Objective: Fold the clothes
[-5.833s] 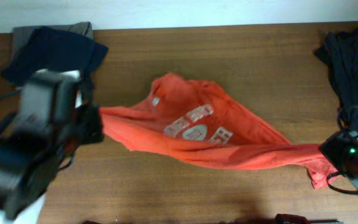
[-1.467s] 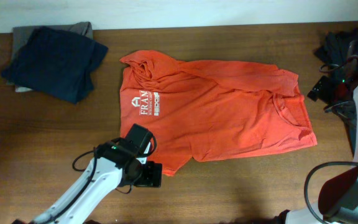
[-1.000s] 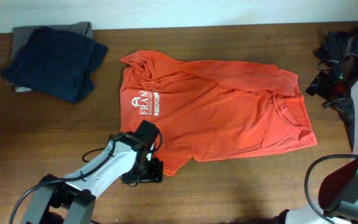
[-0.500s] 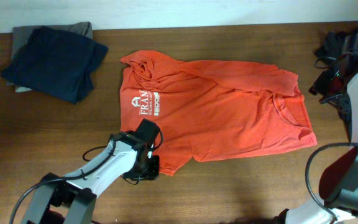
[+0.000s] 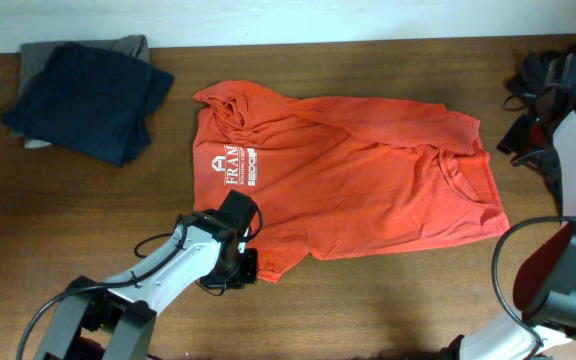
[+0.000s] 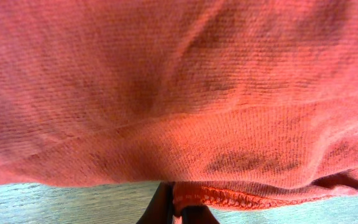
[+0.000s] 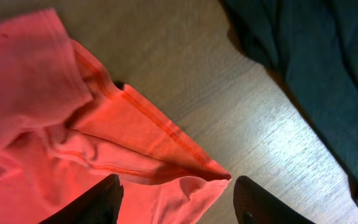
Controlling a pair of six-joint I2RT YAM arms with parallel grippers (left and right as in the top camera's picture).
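The clothes, a red-orange T-shirt (image 5: 368,180) with white lettering (image 5: 230,165), lie spread flat mid-table. My left gripper (image 5: 245,266) sits at the shirt's near-left corner. In the left wrist view that gripper (image 6: 178,214) is shut on the stitched hem (image 6: 229,198), and red fabric fills the frame. My right gripper (image 5: 523,135) hovers at the shirt's near-right corner. In the right wrist view it (image 7: 177,182) stands open, and the pointed shirt corner (image 7: 219,176) lies between its fingers, close to the right one.
A folded navy garment (image 5: 88,85) lies on a grey one (image 5: 38,55) at the far left. A heap of dark clothes (image 5: 548,75) sits at the far right, close beside my right gripper (image 7: 316,56). Bare wooden table (image 5: 388,310) runs along the front.
The left jaws have shut on the hem at the shirt's near-left corner. The right jaws have opened and hover at the near-right corner. The shirt has stayed flat.
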